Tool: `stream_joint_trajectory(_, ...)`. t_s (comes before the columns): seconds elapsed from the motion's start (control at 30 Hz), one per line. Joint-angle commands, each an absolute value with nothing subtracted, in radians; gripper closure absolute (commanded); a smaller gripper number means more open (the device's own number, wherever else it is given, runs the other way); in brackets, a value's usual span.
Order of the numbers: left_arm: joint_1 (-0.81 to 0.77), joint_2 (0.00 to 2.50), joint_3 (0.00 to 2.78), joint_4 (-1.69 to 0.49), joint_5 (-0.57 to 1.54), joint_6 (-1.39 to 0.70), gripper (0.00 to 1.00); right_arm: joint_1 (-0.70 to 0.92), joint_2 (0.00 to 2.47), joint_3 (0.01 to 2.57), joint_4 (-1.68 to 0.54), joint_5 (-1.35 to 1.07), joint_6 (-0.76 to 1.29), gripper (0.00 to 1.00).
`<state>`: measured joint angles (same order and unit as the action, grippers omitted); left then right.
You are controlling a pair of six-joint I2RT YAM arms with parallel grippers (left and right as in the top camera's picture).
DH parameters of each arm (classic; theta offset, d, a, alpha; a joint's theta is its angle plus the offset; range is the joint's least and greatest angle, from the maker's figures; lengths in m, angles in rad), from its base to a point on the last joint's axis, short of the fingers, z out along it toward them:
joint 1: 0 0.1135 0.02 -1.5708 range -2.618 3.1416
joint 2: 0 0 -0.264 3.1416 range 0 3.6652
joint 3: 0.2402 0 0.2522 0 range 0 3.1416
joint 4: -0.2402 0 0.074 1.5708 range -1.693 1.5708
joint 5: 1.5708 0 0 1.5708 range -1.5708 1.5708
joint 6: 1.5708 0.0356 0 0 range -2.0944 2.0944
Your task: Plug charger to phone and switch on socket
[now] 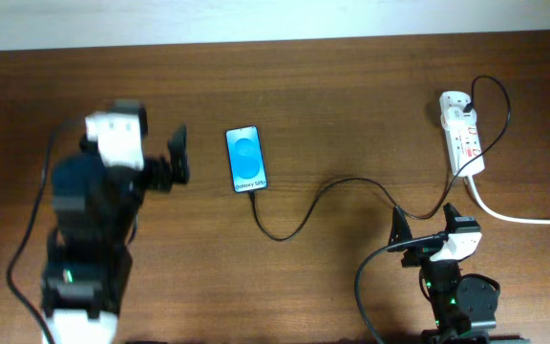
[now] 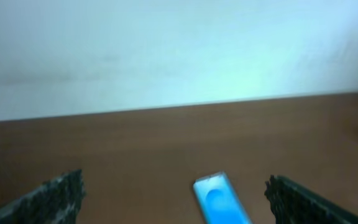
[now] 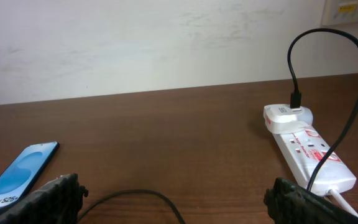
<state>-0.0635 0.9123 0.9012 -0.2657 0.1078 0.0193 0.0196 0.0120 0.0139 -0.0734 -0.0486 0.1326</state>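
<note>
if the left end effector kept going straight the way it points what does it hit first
Can't tell what the left end effector would hit first: the left wrist view shows the phone ahead between the open fingers, but height is unclear, so it might pass over.

The phone [image 1: 245, 159] lies flat and face up, left of the table's middle, with its blue screen lit and its long side running roughly near-to-far. The charger [image 1: 351, 180] is a thin black cable that meets the phone's near short edge and snakes right in loose curves. It then arcs up and drops into a white adapter [image 3: 289, 118] on the far end of the socket [image 1: 465, 141]. That's a white strip with red marks, far right. Can't tell the switch position.
</note>
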Motion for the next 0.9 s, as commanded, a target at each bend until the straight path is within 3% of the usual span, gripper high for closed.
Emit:
stream_joint_trajectory(0.0, -0.003, 0.657, 0.579, -0.107, 0.199, 0.168, 0.01, 0.027, 0.004, 0.006, -0.073, -0.044, 0.140, 0.02)
stream_joint_trajectory(0.23, 0.010, 0.246, 0.070, 0.206, 0.187, 0.242, 0.01, 0.027, 0.004, 0.006, -0.073, -0.044, 0.140, 0.02)
stream_joint_trajectory(0.3, 0.010, 0.185, 0.019, 0.196, 0.187, 0.242, 0.01, 0.027, 0.004, 0.006, -0.074, -0.044, 0.140, 0.02)
stream_joint_trajectory(0.47, 0.010, 0.001, 0.009, -0.070, 0.136, 0.259, 0.01, 0.027, 0.004, 0.006, -0.073, -0.044, 0.140, 0.02)
stream_joint_trajectory(0.87, 0.009, 0.005, 0.009, -0.069, 0.134, 0.256, 0.01, 0.027, 0.004, 0.006, -0.074, -0.044, 0.140, 0.02)
